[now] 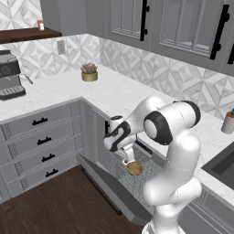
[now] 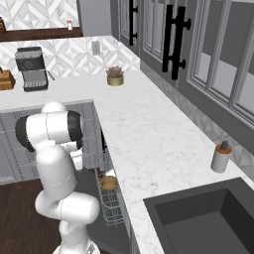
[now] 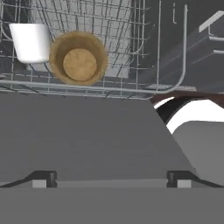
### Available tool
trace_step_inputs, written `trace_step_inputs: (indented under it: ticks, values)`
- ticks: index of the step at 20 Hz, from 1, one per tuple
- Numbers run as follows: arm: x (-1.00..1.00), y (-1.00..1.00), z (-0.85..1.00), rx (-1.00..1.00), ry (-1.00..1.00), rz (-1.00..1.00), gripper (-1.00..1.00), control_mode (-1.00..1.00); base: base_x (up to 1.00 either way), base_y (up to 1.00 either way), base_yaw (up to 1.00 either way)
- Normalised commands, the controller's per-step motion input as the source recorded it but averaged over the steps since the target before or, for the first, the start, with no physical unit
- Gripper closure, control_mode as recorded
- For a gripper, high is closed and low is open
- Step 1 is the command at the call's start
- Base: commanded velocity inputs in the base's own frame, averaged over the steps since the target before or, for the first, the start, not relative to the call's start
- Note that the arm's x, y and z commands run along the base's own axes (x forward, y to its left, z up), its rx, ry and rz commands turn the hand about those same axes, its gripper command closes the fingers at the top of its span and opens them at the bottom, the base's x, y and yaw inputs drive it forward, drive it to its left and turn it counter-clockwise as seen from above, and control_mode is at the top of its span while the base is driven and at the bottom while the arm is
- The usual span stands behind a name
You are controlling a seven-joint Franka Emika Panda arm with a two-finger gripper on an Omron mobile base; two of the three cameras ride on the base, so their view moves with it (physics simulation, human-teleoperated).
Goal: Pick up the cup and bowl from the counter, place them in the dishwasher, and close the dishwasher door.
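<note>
Bowl (image 3: pixel 79 57) and cup (image 3: pixel 30 42) sit touching in the dishwasher rack (image 3: pixel 131 52). Fingers (image 1: pixel 124 153) released, empty, above the open door. The lowered door (image 1: pixel 114 189) lies below and nearer, handle along its outer edge.

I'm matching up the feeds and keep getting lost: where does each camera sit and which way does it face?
Left base view: behind-left, looking down over the white arm at the bowl in the dishwasher.
Right base view: behind-right, facing along the counter; the arm stands lower left.
Hand view: looks down at the cup beside the bowl.
All three show the bowl.
</note>
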Motion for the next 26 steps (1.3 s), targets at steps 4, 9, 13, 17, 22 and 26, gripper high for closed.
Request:
trace_step_inputs:
  ticks: [4,9,13,17,22,26]
  values:
    - [0.44,0.25,-0.56,-0.01,0.05,0.00,-1.00,-1.00,0.00,0.00,0.00]
    - [0.45,0.14,-0.48,-0.03,0.03,0.00,-1.00,-1.00,0.00,0.00,0.00]
    - [0.43,0.04,-0.53,-0.05,0.04,0.00,-1.00,-1.00,0.00,0.00,0.00]
    - [0.44,0.01,-0.56,-0.06,0.04,0.00,-1.00,-1.00,0.00,0.00,0.00]
    - [0.45,0.00,-0.57,-0.07,0.01,0.00,-1.00,-1.00,0.00,0.00,0.00]
    - [0.50,-0.01,-0.60,-0.11,0.00,-0.03,-1.00,-1.00,0.00,0.00,0.00]
